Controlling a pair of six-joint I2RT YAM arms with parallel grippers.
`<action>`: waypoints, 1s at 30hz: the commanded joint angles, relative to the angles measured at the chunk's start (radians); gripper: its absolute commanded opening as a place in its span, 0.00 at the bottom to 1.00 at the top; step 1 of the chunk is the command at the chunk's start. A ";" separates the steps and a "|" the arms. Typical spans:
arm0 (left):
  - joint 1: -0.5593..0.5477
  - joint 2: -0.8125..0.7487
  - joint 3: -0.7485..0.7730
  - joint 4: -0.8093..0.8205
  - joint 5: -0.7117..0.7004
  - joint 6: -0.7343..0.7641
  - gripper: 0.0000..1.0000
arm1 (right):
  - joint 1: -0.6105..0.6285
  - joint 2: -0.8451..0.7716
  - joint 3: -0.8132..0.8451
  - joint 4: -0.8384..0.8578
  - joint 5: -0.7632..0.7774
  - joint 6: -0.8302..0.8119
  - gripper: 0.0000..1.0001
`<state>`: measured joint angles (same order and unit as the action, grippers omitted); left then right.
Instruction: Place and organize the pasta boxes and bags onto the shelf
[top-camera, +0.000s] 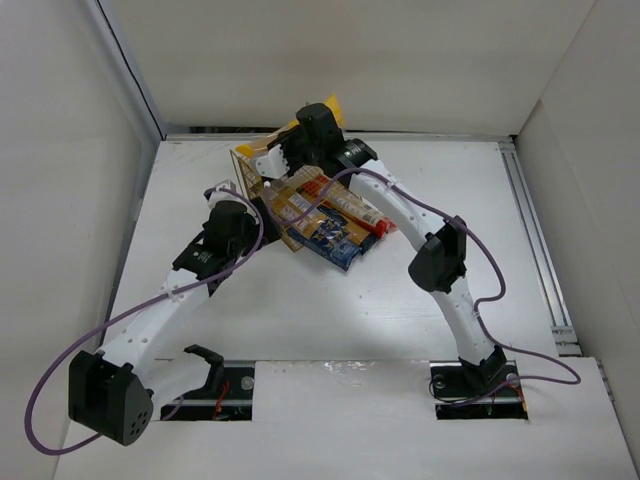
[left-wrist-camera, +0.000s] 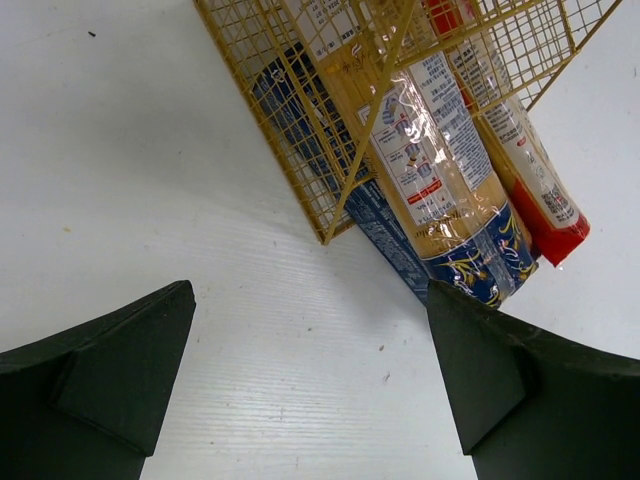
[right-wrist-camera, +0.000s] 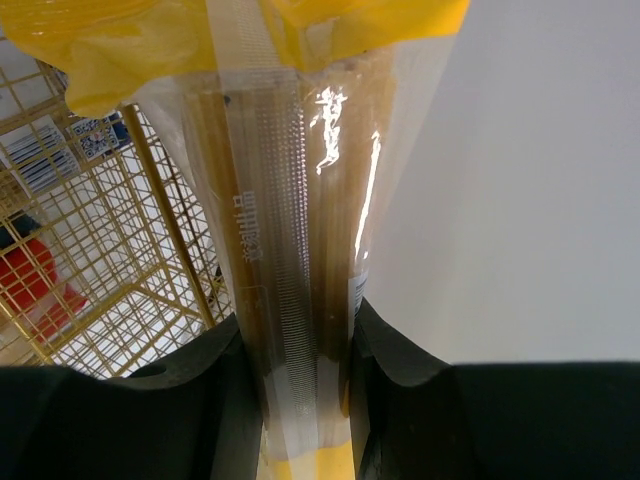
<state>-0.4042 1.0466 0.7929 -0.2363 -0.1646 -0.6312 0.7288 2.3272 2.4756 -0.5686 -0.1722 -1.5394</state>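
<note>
While the right wrist view shows the right jaws clamped on a clear, yellow-ended pasta bag (right-wrist-camera: 290, 200) beside the shelf (right-wrist-camera: 170, 215), only the left wrist view shows the left jaws spread wide over the desk (left-wrist-camera: 130, 170), near a dark-blue box (left-wrist-camera: 392, 240) and a red-ended bag (left-wrist-camera: 530, 180) jutting from the shelf.

White table (top-camera: 330, 310), plain white walls (top-camera: 60, 150)

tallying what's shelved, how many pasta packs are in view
4: dark-blue box, blue-ended bag and red-ended bag in the shelf; yellow-ended bag in the right gripper. More may be hidden.
</note>
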 joint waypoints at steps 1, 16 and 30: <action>0.002 -0.023 -0.007 0.031 -0.001 -0.009 1.00 | 0.014 -0.032 0.083 0.177 0.002 -0.060 0.00; 0.002 -0.023 -0.017 0.031 -0.001 -0.009 1.00 | 0.034 0.018 0.054 0.211 0.057 -0.103 0.00; 0.002 -0.033 -0.017 0.031 -0.001 -0.009 1.00 | 0.061 -0.124 -0.162 0.234 0.145 -0.039 0.37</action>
<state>-0.4038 1.0420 0.7784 -0.2295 -0.1654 -0.6373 0.7609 2.3093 2.3383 -0.4217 -0.0574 -1.5944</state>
